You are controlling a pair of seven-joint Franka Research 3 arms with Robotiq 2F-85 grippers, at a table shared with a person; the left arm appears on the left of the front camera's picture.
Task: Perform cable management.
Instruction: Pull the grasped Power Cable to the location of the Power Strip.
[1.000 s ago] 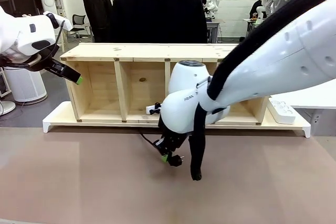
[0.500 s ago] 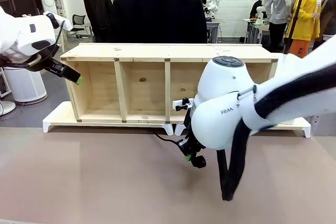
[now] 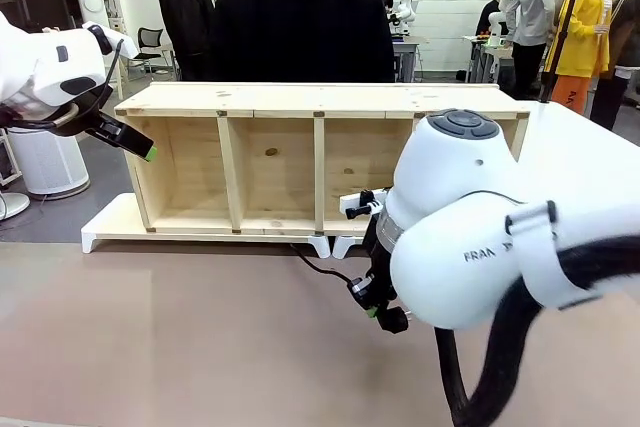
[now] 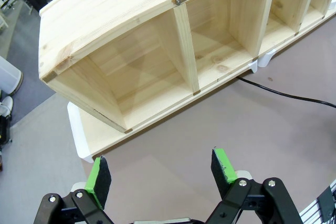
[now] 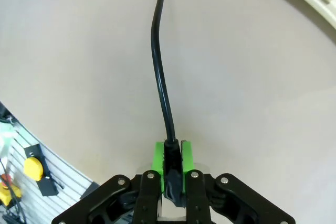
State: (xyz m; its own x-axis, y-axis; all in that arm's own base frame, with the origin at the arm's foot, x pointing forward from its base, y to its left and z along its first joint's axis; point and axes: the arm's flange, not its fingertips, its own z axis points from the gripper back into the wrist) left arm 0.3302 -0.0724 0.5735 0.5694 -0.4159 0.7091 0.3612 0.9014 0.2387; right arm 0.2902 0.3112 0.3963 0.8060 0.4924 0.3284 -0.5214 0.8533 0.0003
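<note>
The cable (image 3: pixel 322 267) is a thin black cord that comes out from under the wooden shelf (image 3: pixel 270 162) and runs over the brown table to my right gripper (image 3: pixel 378 309). That gripper is shut on the cable's black plug end (image 3: pixel 390 320), a little above the table right of centre. In the right wrist view the cord (image 5: pixel 160 77) runs straight away from the green pads (image 5: pixel 156 163) that clamp it. My left gripper (image 3: pixel 150 153) hangs high at the left, beside the shelf's left end. Seen from the left wrist, its fingers (image 4: pixel 161 174) stand open with nothing between them, and the cable (image 4: pixel 283 94) lies far off.
The shelf has several open compartments and stands on a white base (image 3: pixel 105 227) along the far side of the table. A person in a black jacket (image 3: pixel 300 27) stands behind it. My bulky right arm (image 3: pixel 500 247) covers the table's right part. Bare tabletop lies at front left.
My right gripper has carried the plug rightward and slightly up, drawing more cable out from under the shelf. The left arm has stayed still.
</note>
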